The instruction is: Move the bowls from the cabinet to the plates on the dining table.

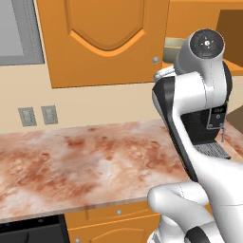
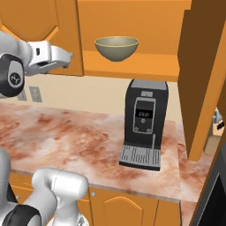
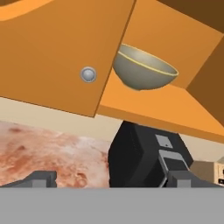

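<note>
While one bowl [image 2: 116, 47] sits on the cabinet [image 2: 132, 62] shelf, the hand [image 3: 113, 179] hangs open — empty.

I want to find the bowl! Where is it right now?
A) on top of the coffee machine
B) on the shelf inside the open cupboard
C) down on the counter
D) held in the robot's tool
B: the bowl sits on the orange shelf of the open cupboard, above the black coffee machine on the counter.

One bowl [image 3: 144, 70] sits upright on the orange shelf [image 3: 153, 107] of the cabinet [image 3: 52, 57], beside a closed door's silver knob [image 3: 88, 75]; below, a black coffee machine [image 3: 140, 157] stands on the marbled worktop [image 3: 48, 148]; gripper [image 3: 114, 179] fingertips wide apart
</note>
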Tool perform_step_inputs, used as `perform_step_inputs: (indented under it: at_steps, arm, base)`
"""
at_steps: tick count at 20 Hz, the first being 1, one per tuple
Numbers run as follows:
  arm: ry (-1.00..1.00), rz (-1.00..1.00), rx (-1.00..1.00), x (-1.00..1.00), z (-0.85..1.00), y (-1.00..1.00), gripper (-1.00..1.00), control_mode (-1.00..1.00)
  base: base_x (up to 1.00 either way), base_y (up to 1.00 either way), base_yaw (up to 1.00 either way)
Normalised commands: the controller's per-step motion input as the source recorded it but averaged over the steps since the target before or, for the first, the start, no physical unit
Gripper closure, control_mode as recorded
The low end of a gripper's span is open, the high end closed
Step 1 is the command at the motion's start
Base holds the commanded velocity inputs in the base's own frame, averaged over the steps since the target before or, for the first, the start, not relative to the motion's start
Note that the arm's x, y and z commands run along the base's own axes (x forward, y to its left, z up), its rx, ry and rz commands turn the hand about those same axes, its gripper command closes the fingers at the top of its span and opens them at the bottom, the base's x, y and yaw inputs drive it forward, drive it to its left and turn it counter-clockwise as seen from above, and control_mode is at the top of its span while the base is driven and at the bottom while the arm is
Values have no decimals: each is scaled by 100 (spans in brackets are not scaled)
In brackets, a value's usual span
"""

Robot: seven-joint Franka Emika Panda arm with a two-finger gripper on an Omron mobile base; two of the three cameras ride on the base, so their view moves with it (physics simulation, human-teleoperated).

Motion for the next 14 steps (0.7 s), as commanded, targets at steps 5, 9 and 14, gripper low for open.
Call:
perform_step_inputs:
  at_steps: [5,9,14]
  arm:
    - [0,1,1,31,0,12,-100,-100]
    - [0,1,1,32,0,11,-100,-100]
    - [0,1,1,30,0,12,-100,-100]
  base:
    - [0,0,0]
    - [0,0,0]
    - [0,0,0]
